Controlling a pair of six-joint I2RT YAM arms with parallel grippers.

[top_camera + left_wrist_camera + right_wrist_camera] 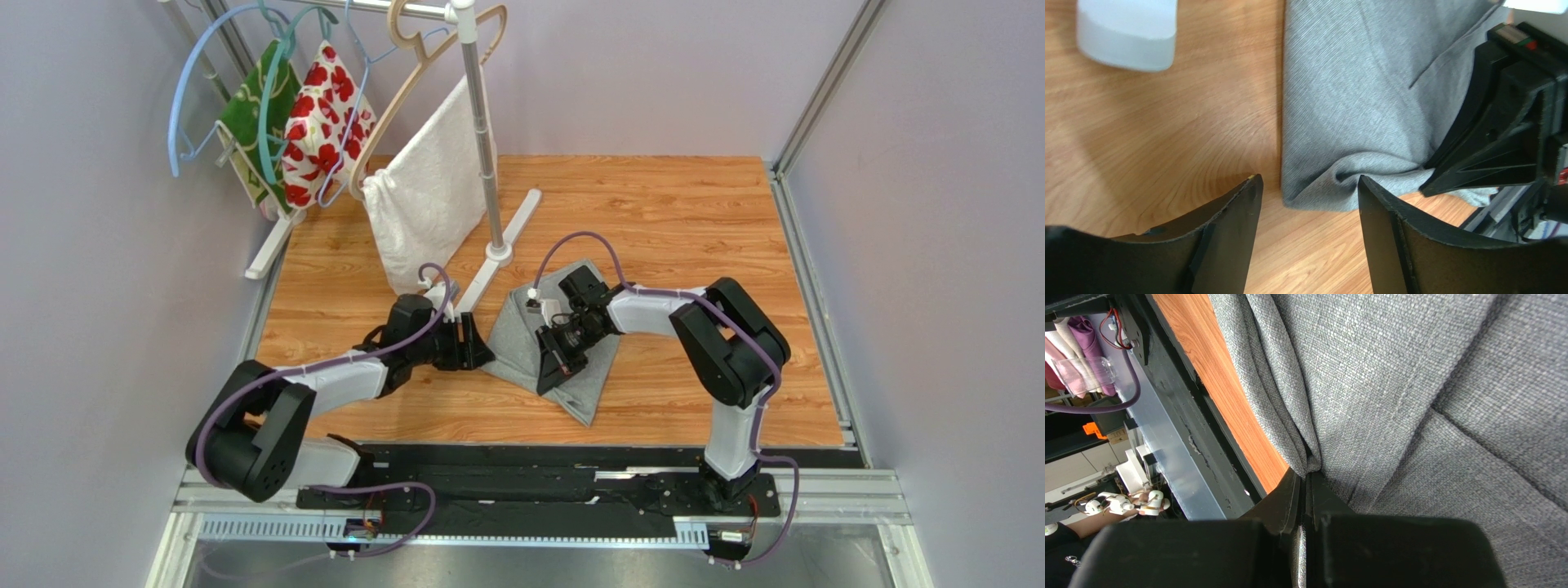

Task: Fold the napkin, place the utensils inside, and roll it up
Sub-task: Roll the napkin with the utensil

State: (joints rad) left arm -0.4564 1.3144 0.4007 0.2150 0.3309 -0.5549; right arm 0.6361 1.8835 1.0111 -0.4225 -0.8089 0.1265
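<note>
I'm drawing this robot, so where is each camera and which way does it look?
Top: high behind the robot, looking down at the table; left arm and right arm show.
Left wrist: looks down past the open left gripper at the napkin corner.
Right wrist: looking along the right gripper, shut on a napkin fold.
Top and left wrist both show the right gripper.

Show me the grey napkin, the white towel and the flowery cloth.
grey napkin (521, 346): top view, its flat left part.
white towel (429, 190): top view, middle of the hanging sheet.
flowery cloth (321, 116): top view, red flowers near its middle.
</note>
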